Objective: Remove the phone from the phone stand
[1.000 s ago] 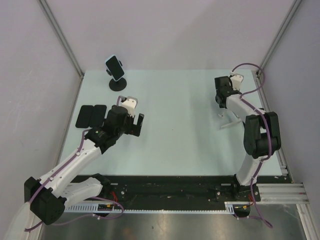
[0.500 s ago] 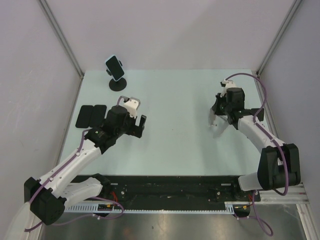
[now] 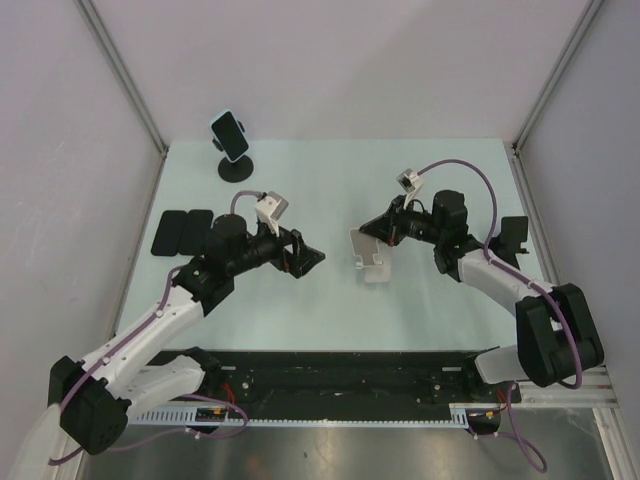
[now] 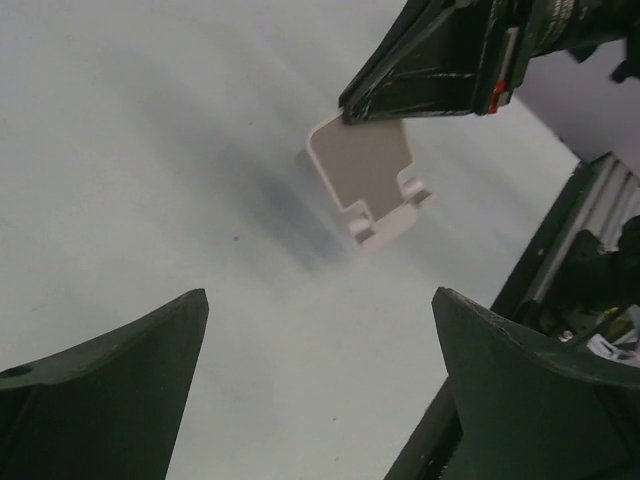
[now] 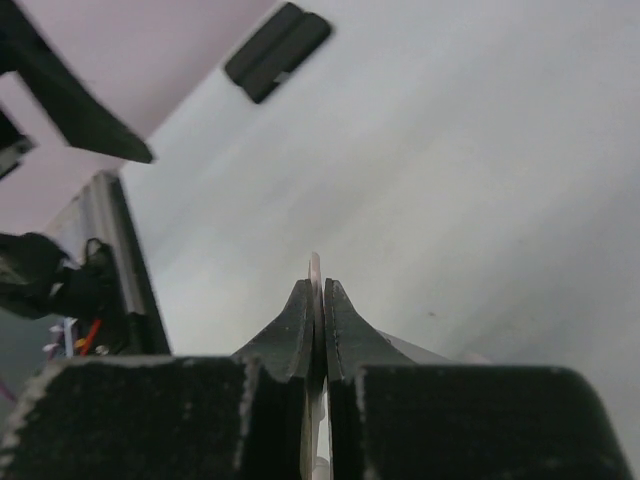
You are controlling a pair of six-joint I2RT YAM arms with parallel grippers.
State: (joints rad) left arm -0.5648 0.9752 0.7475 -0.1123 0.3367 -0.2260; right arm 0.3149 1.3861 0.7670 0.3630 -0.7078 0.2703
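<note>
Showing overhead only: phone (image 3: 229, 134) on stand (image 3: 237, 168)

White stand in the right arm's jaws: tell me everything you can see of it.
The white stand looks like pale matte plastic. It has a flat back plate with rounded corners and a low front lip ending in two small tabs. It carries nothing. The right gripper has its jaws shut on the plate's top edge, holding it tilted near the middle of the table. Its foot is clear of the table.
</note>
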